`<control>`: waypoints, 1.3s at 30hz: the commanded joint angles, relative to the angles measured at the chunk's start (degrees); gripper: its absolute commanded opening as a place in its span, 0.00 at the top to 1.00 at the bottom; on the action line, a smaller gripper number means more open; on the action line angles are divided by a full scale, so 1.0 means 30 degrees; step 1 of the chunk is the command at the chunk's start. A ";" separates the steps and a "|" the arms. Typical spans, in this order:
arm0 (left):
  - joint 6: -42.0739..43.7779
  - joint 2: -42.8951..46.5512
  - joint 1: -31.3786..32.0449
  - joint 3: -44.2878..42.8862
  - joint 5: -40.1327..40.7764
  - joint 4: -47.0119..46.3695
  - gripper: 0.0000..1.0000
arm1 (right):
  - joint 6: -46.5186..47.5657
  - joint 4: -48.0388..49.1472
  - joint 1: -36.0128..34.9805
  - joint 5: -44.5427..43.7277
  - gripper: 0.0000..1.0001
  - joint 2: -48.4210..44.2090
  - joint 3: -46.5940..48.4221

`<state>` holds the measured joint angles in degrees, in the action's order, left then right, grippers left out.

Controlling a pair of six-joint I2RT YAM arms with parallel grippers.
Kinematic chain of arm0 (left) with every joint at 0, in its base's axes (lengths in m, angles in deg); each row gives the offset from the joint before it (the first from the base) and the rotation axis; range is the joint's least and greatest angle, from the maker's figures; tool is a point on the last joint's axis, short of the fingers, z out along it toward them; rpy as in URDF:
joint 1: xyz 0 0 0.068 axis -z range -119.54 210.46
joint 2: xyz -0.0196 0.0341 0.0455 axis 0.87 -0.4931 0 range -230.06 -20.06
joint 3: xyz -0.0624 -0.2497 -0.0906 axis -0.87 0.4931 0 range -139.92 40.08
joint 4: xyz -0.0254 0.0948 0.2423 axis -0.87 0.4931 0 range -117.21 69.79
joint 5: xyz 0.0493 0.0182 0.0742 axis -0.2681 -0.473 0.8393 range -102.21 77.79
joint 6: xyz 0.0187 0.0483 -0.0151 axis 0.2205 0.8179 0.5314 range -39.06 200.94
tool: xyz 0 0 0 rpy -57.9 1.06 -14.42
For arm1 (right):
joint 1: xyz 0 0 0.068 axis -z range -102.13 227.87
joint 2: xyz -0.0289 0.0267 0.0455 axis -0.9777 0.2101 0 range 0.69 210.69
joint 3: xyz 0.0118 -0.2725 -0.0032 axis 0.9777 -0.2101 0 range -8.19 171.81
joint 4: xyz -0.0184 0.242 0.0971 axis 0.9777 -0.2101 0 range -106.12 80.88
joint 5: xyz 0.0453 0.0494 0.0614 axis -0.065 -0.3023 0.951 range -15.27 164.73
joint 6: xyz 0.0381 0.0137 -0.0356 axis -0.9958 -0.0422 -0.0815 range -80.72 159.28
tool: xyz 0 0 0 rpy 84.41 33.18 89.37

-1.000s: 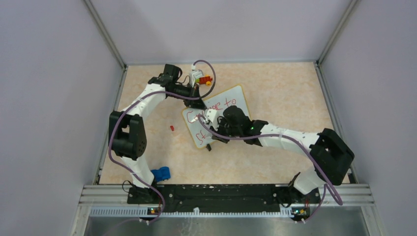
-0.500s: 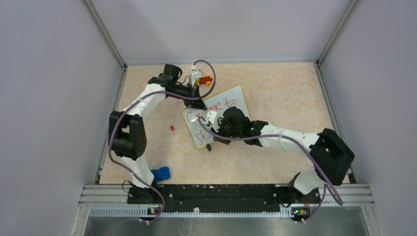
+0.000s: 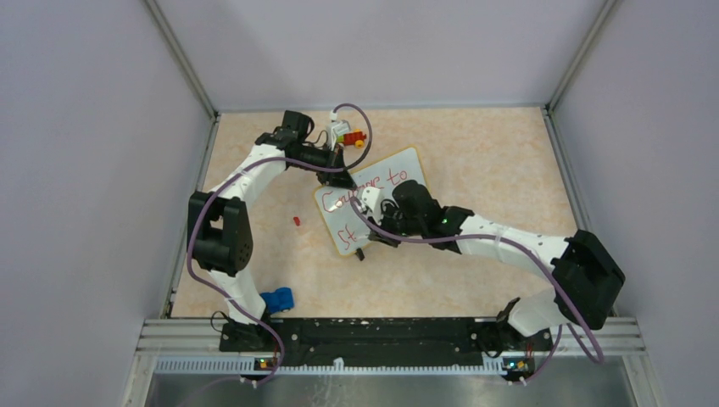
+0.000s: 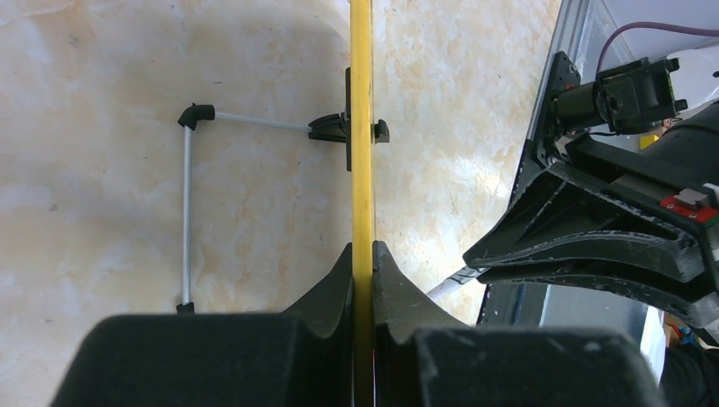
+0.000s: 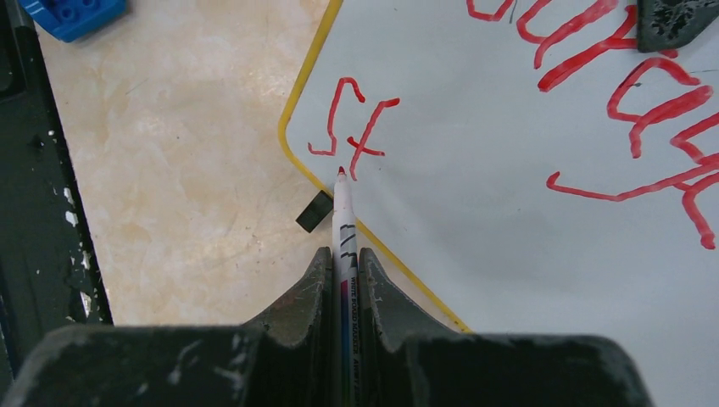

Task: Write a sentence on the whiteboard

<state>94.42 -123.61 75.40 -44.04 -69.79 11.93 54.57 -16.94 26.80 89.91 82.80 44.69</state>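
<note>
The whiteboard (image 3: 405, 163) sits a little left of the middle of the table (image 3: 509, 161), turned at an angle so one corner points toward the arms. It is propped up at the back on a thin wire stand (image 4: 186, 212).

The left gripper (image 3: 339, 175) reaches in from the far left and has its fingers pressed together on the board's yellow rim. The wrist view shows the board edge-on, clamped between the two black pads (image 4: 343, 275).

The right gripper (image 3: 370, 206) comes across from the right, over the lower half of the board. It is pinching a marker (image 5: 343, 220) that sticks straight out between its fingers.

The sentence (image 5: 366, 140) is only partly there. A red top line runs across the board, and below it the second line has just "St". The marker's red tip is right under those two letters, close to the rim at the board's near-right edge. From here it looks to be on the surface, though I can't be sure it touches.

One small black foot (image 5: 314, 212) pokes out from under the rim just beside the tip. A blue block (image 3: 277, 298) lies near the left arm's base. A small red piece (image 3: 297, 220) lies on the table left of the board, and a little white, red and yellow toy (image 3: 348, 136) sits behind the left gripper.
</note>
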 commanded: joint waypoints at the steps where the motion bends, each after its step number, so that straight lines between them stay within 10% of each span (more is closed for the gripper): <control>1: 0.0851 -0.0262 0.0495 0.0425 0.0679 0.1768 1.00 | -0.0189 0.0235 0.0530 0.1027 1.00 -0.0908 0.0269; 39: 0.0895 -0.0260 0.0499 0.0406 0.0653 0.1750 1.00 | -0.0292 0.1396 0.0910 -0.1702 1.00 0.0540 0.0719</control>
<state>94.44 -123.61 75.40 -44.04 -69.79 11.95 54.37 -14.71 29.03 85.58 83.45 44.25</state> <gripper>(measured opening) 0.096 0.087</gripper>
